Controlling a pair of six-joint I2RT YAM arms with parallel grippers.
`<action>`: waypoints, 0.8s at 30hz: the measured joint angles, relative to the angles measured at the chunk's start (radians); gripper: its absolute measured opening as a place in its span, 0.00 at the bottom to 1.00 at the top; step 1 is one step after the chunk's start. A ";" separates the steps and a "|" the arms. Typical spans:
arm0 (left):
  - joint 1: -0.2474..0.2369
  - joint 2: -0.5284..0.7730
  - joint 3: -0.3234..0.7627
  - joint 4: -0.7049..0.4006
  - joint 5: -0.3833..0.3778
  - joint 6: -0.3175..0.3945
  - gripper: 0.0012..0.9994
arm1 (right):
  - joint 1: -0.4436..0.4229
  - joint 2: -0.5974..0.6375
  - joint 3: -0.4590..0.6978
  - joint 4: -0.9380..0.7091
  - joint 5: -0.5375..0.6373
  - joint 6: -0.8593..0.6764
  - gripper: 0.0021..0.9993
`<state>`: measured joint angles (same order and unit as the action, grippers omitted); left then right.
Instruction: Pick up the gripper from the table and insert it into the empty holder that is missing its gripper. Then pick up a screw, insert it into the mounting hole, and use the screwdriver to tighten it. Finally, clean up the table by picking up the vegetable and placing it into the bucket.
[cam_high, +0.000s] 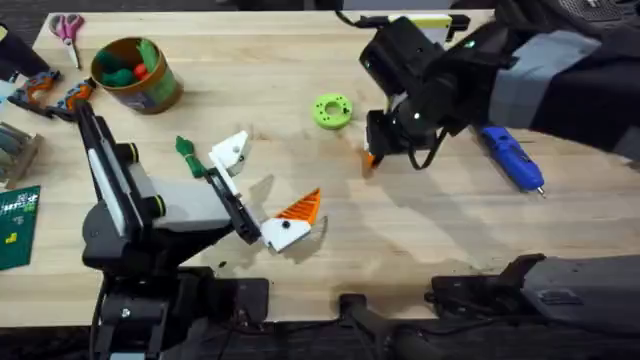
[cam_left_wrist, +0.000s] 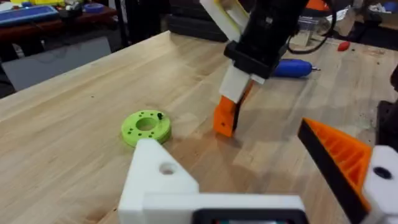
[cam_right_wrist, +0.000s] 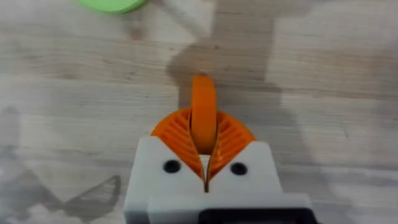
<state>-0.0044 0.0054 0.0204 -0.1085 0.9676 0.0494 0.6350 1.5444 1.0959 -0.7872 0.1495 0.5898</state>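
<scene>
The right gripper (cam_right_wrist: 204, 146) has its fingers closed on the gripper (cam_right_wrist: 203, 118), long axis near vertical, tip touching the tabletop (cam_high: 400, 230); the empty holder (cam_high: 232, 152) on the left gripper (cam_high: 262, 195), fingers spread, lies well apart toward the left; right arm must carry it across.

Nothing readable here tbh. The green board (cam_high: 18, 226) at 9 o'clock on the overhead view has some light markings on it, but they're too small to make out. The bucket (cam_high: 135, 75) at 11 o'clock has a patterned side, no letters I can read. No visible brand or numbers on the screwdriver (cam_high: 512, 158) at 3 o'clock either.
</scene>
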 joint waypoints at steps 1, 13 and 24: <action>0.000 0.000 0.000 0.000 0.000 0.000 0.99 | -0.006 0.000 0.009 0.000 -0.021 -0.012 0.01; 0.000 0.000 0.000 0.000 0.000 0.000 0.99 | -0.199 -0.016 0.113 0.007 -0.631 -0.276 0.01; 0.000 0.000 0.000 -0.003 0.020 0.029 0.99 | -0.265 -0.016 0.094 0.069 -1.037 -0.496 0.01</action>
<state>-0.0044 0.0051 0.0204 -0.1118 0.9878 0.0788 0.3702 1.5284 1.1896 -0.7180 -0.8872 0.0942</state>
